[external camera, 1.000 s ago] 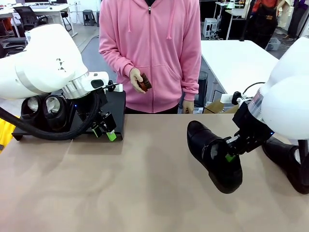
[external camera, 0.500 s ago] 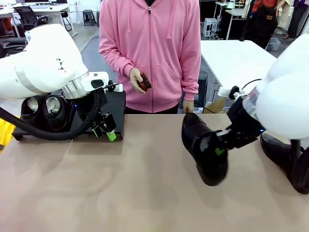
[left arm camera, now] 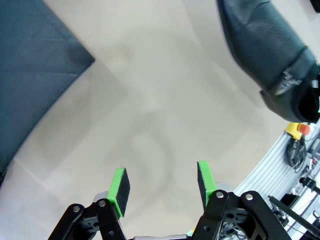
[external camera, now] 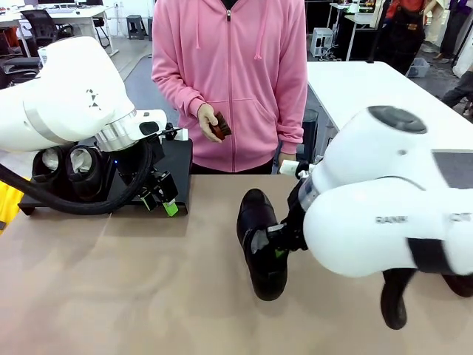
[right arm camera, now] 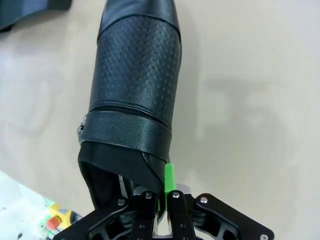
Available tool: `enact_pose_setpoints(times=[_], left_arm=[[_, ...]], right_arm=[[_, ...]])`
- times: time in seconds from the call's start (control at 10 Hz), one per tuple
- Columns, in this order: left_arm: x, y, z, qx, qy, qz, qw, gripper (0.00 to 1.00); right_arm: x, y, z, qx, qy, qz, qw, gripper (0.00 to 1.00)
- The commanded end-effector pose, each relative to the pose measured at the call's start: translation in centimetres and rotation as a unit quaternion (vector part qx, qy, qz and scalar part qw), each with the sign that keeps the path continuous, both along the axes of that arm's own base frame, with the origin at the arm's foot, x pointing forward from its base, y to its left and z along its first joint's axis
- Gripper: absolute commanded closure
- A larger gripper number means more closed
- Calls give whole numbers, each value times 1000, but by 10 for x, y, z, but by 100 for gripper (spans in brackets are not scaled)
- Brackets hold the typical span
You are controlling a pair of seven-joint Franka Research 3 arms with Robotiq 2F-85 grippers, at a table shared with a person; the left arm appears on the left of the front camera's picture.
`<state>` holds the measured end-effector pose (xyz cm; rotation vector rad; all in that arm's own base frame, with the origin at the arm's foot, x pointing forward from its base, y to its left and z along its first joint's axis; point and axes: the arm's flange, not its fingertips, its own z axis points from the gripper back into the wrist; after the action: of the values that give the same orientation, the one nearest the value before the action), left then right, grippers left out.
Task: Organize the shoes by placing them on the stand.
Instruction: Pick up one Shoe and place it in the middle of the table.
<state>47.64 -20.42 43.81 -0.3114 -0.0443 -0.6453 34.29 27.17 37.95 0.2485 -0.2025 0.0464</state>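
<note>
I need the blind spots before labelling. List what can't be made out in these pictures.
- Front view: the shoes on the stand are mostly hidden behind the left arm.
- Front view: the brown thing in the person's hand is too small to name.
- Right wrist view: the held shoe has its toe cut off by the top edge.

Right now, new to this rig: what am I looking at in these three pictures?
Two white robot arms share a table with a person in a pink hoodie. The front picture looks across from the robot's side; the other two come from a camera on each wrist, looking along that hand's fingers. The right hand is shut on the heel rim of a black shoe. The left hand is open and empty, near the black stand, where two more shoes sit.
</note>
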Motion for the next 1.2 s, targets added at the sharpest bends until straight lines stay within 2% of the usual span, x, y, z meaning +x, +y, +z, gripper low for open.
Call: enact_pose_setpoints(times=[0.0,0.2,0.3,0.6,0.8,0.9,1.1], left_arm=[[-4,4,1,3,0,-4,1000,29],[-4,4,1,3,0,-4,1000,29],[-4,4,1,3,0,-4,1000,29],[-4,4,1,3,0,-4,1000,29],[-4,4,1,3,0,-4,1000,29],[-4,4,1,3,0,-4,1000,29],[-4,4,1,3,0,-4,1000,29]], right_arm=[[18,11,-3,4,8,-26,1000,100],[21,11,-19,10,29,-24,999,100],[23,12,-22,13,33,-25,999,92],[19,7,-23,10,39,-31,999,44],[8,3,-12,7,13,-41,999,11],[6,-3,-6,6,9,-50,999,0],[2,-17,-1,6,16,-65,998,0]])
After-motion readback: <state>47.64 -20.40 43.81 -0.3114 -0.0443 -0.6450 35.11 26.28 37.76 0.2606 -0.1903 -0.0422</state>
